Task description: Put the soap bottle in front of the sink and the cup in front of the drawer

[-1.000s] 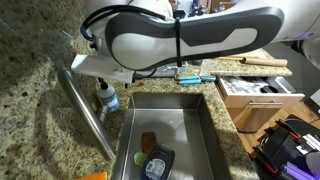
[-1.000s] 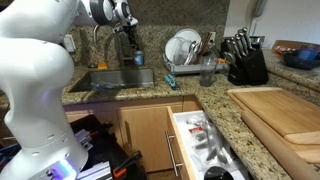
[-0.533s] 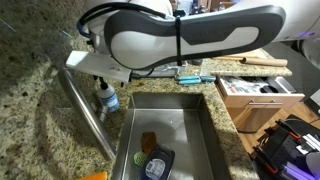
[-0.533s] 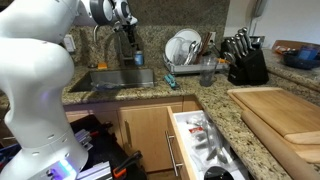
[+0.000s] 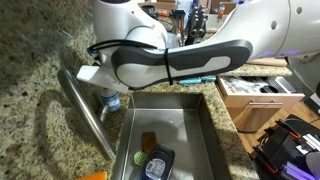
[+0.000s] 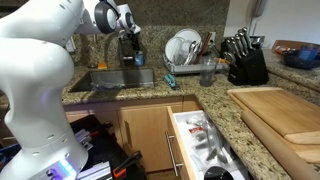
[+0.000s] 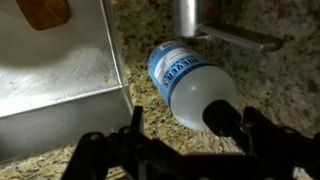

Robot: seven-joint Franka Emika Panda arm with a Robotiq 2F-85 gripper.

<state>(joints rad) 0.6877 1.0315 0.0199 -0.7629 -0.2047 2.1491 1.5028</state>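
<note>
In an exterior view, the arm bends low over the sink (image 5: 190, 125). The soap bottle (image 5: 109, 101) peeps out beneath it on the bench (image 5: 30, 110), beside the tap (image 5: 85, 115).

In an exterior view, the gripper (image 6: 129, 60) hangs behind the sink; the drawer (image 6: 200, 140) stands open.

In the wrist view, the bottle stands upright with its long axis vertical and its black pump pointing at the camera. The gripper's fingers (image 7: 132, 122) are spread wide on either side of the pump, not touching it.

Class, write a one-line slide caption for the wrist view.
Open gripper poised over the soap bottle, which stands on the granite counter beside the sink.
</note>
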